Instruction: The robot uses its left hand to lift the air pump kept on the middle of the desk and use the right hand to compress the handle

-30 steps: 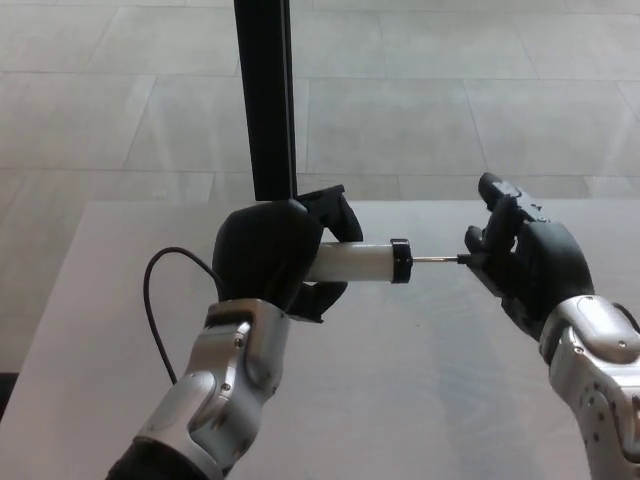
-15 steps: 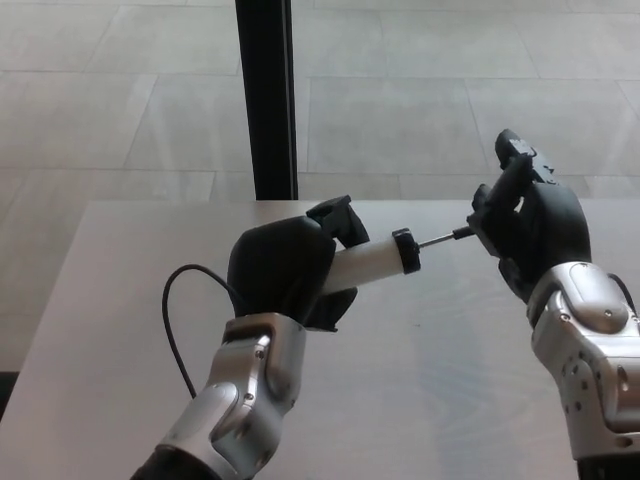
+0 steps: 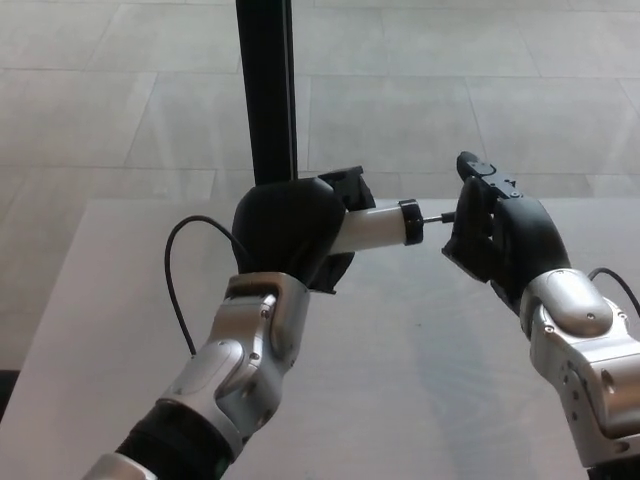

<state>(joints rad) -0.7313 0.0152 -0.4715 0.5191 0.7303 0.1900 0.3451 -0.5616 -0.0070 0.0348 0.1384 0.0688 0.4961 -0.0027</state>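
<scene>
My left hand (image 3: 290,232) is shut on the air pump (image 3: 375,226), a white cylinder with a black end cap, held lifted above the grey desk (image 3: 400,380) and pointing right. A thin metal rod (image 3: 432,217) sticks out of the cap only a short way. My right hand (image 3: 495,235) is open at the rod's end, where the handle is hidden by its fingers. A black cable (image 3: 180,275) loops from the back of my left hand down past its wrist.
A black upright post (image 3: 265,90) stands just behind the desk's far edge, close behind my left hand. Tiled floor lies beyond the desk. A black cable (image 3: 612,278) runs by my right wrist.
Both hands rose a little. My right hand moved left toward the pump, so the exposed rod is much shorter than before. The left hand kept its hold on the cylinder.
</scene>
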